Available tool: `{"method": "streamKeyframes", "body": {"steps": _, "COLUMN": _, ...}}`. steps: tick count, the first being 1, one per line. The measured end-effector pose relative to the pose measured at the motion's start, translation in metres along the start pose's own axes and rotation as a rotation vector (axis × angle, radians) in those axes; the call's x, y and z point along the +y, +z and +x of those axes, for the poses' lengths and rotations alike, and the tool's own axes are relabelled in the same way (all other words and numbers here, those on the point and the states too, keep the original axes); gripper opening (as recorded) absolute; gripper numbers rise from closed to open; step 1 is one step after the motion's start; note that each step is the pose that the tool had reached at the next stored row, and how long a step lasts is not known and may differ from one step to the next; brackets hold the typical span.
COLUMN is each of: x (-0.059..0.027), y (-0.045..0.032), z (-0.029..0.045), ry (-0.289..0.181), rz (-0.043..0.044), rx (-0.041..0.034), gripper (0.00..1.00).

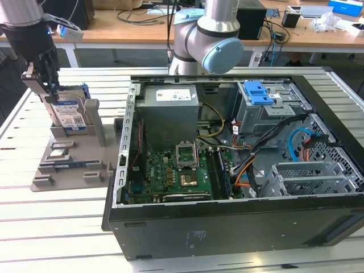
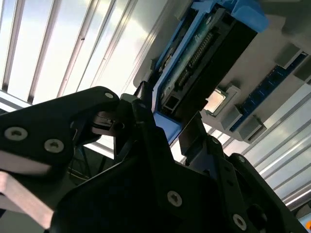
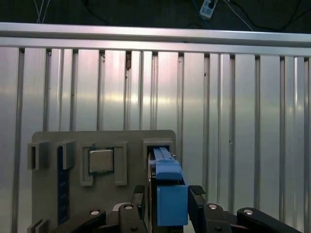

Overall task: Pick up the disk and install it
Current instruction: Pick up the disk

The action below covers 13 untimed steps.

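The disk [image 1: 67, 114] stands on edge in a slot of the grey fixture [image 1: 68, 168] at the exterior view's left, silver with a blue-and-white label and a blue carrier frame. My gripper [image 1: 51, 94] reaches down onto its upper edge. In both wrist views the black fingers [image 3: 196, 195] sit tight against the two sides of the disk [image 3: 170, 196], shut on it. The second wrist view shows the disk's [image 2: 194, 58] connector edge between the fingers [image 2: 141, 104]. Its lower end still sits in the fixture slot [image 3: 159, 145].
The open computer case [image 1: 227, 219] lies at the exterior view's right, with a grey power-supply box [image 1: 170, 114], a motherboard [image 1: 182, 170] and a drive cage topped by a blue latch [image 1: 259, 91]. The fixture [image 3: 48, 141] also holds a square chip [image 3: 101, 161]. The arm's base [image 1: 205, 40] rises behind the case.
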<state>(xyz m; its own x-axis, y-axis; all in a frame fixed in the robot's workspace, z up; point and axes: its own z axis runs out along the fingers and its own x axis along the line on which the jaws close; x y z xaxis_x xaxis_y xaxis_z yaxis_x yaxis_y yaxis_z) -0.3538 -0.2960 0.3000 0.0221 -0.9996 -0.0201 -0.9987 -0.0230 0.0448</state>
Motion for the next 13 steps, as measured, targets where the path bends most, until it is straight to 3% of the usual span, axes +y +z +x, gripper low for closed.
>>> {"method": "streamKeyframes", "body": {"steps": 6, "x": -0.0005, "y": 0.0109, "z": 0.0002, "ry": 0.000, "rz": 0.0000, "rx": 0.0000, "gripper": 0.48}}
{"method": "streamKeyframes", "body": {"steps": 13, "x": -0.0005, "y": 0.0124, "z": 0.0002, "ry": 0.000, "rz": -0.0001, "rx": 0.0000, "gripper": 0.48}}
